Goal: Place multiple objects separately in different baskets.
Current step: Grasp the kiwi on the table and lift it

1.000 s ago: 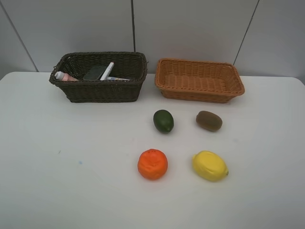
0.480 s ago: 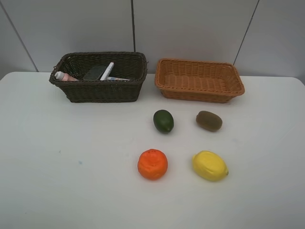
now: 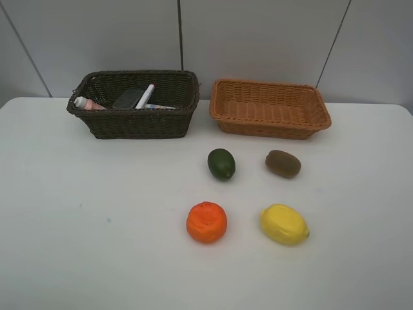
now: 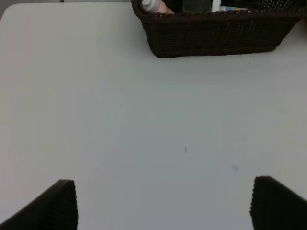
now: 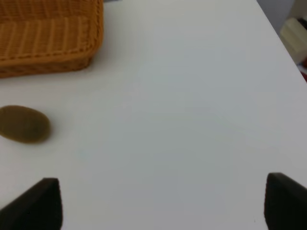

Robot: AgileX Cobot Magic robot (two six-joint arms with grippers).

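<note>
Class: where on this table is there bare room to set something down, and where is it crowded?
Free: the empty tan basket; the table left of the orange, in front of the dark basket. Crowded: the dark basket, and among the orange, lemon, kiwi and green fruit.

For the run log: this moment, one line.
left gripper open | right gripper open | deep dark brown wicker basket: stationery in | shallow orange-tan wicker basket: empty | orange, yellow lemon, green fruit, brown kiwi: on table
</note>
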